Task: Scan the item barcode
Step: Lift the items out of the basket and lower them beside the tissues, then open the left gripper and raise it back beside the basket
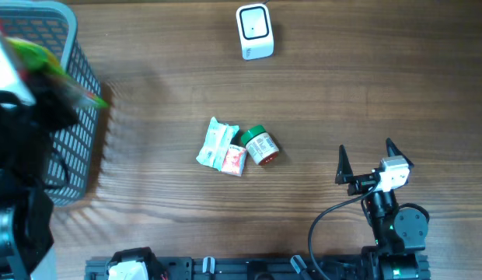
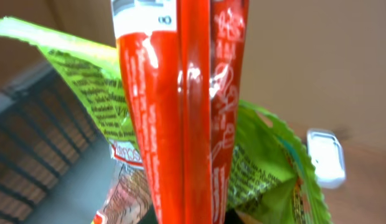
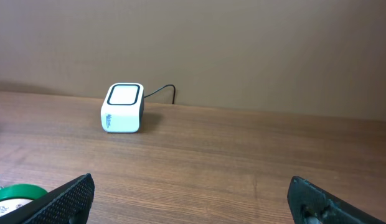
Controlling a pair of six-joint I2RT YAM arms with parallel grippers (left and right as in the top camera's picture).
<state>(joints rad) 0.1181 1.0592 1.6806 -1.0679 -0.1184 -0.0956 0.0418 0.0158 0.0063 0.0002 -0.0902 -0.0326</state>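
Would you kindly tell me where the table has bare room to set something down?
The table is bare between the scanner and the packets, and between the bottle and the right claw. The basket corner, far left, is crowded.

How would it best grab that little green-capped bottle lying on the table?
Probably from above, pinching the bottle across its labelled middle. It lies on its side, round flanks exposed; packets crowd its left, so approach from the right.
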